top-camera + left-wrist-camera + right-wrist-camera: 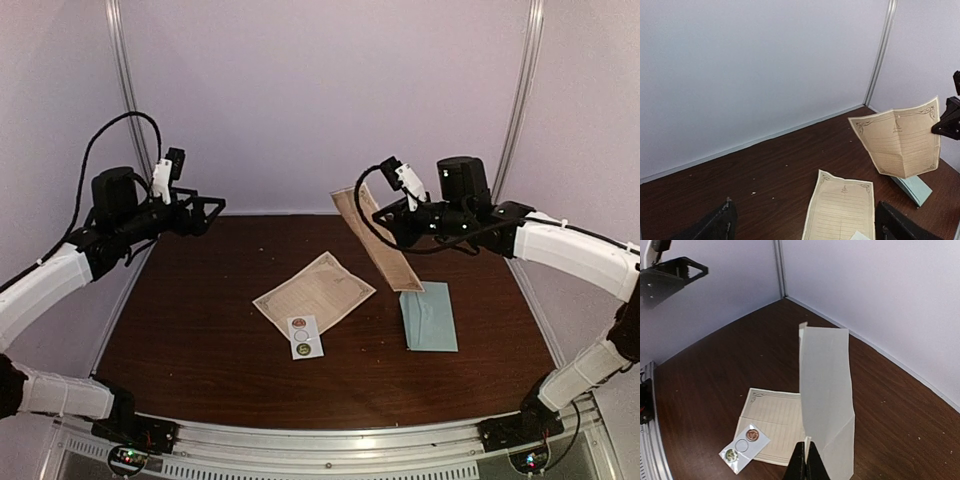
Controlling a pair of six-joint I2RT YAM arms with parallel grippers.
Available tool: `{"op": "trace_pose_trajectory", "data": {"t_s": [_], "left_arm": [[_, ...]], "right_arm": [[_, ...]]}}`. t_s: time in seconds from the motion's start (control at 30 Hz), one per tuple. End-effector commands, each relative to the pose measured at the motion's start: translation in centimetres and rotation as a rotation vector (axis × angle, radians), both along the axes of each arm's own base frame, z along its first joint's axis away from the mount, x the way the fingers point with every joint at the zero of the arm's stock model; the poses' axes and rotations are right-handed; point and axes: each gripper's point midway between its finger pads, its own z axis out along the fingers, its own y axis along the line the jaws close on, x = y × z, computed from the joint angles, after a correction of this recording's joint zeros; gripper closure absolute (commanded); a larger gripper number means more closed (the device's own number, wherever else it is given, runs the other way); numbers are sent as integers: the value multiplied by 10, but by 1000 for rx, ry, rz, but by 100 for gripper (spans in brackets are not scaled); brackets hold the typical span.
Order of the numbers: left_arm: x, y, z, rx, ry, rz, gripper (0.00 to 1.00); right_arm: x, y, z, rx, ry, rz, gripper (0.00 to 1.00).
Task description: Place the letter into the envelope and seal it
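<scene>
The letter [825, 390], a light, floppy folded sheet, is pinched at one edge by the right hand [805, 462]; a grip near a crease would likely curb sagging. The envelope [430, 318] lies flat on the counter [200, 330] below that hand. The left hand [205, 212] is spread, well apart.

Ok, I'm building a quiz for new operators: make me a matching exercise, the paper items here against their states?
1 folded letter
2 second sheet
3 sticker strip
4 envelope

a teal, flat on the table
b held up in the right gripper
c overlapping the sheet's corner
d unfolded, mid-table

Pairs: 1-b, 2-d, 3-c, 4-a
</scene>
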Motion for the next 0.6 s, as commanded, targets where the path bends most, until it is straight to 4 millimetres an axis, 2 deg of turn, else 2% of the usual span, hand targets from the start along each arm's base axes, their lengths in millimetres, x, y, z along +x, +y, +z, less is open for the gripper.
{"op": "trace_pose_trajectory", "data": {"t_s": [0.0, 0.1, 0.23, 0.37, 0.57], "left_arm": [[-20, -57, 45, -9, -139, -248, 3], [-30, -82, 56, -7, -176, -355, 3], [-38, -92, 51, -47, -179, -432, 2], [-61, -102, 34, -110, -151, -567, 2], [-85, -119, 29, -173, -140, -690, 2]], "right_arm": [[-68, 27, 35, 153, 81, 343, 100], [-91, 34, 47, 175, 114, 455, 100], [-115, 34, 73, 238, 99, 548, 100], [-130, 28, 103, 335, 37, 577, 100], [-142, 26, 131, 454, -24, 634, 100]]}}
